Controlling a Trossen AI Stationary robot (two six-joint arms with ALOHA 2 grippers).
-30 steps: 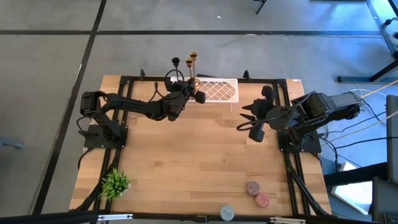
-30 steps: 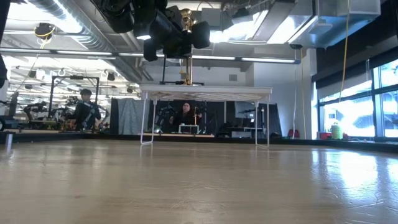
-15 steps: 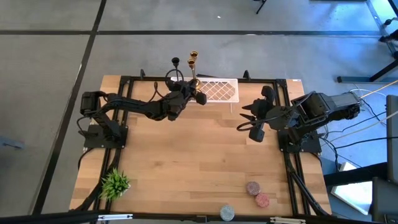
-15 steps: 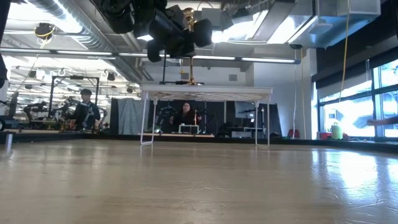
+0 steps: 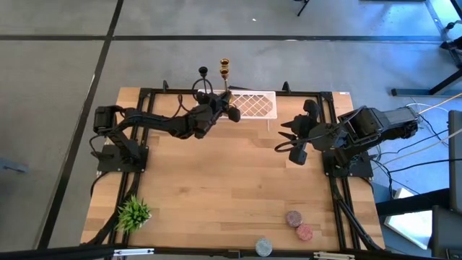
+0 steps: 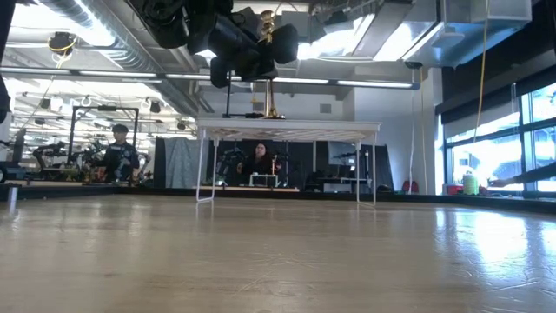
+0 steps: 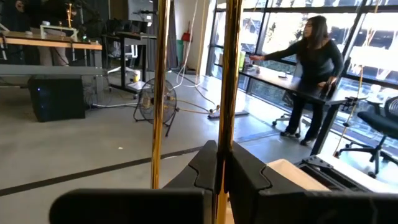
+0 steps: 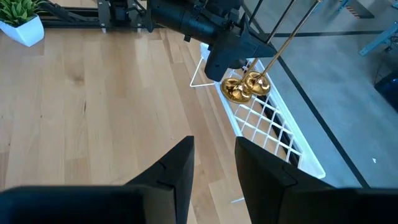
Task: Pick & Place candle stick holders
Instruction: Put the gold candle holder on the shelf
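Three slim stemmed holders with round bases and small top cups: two shiny gold, one matte black. The gold pair [image 8: 245,87] stands on the white wire rack [image 8: 273,130] at the table's far edge, bases touching, stems upright and close together. The black holder [image 5: 204,72] shows just beside them at the same end; its base is hidden. Left gripper [image 7: 219,177] is clamped tight on the stem of one gold holder [image 7: 227,74], above the rack; the second gold stem [image 7: 160,87] runs just beside it. Right gripper [image 8: 213,163] hovers over bare wood table [image 5: 216,188] near the right side, fingers a little apart, nothing between them. One green plant [image 5: 133,211], three round discs [image 5: 293,217] near the front edge.
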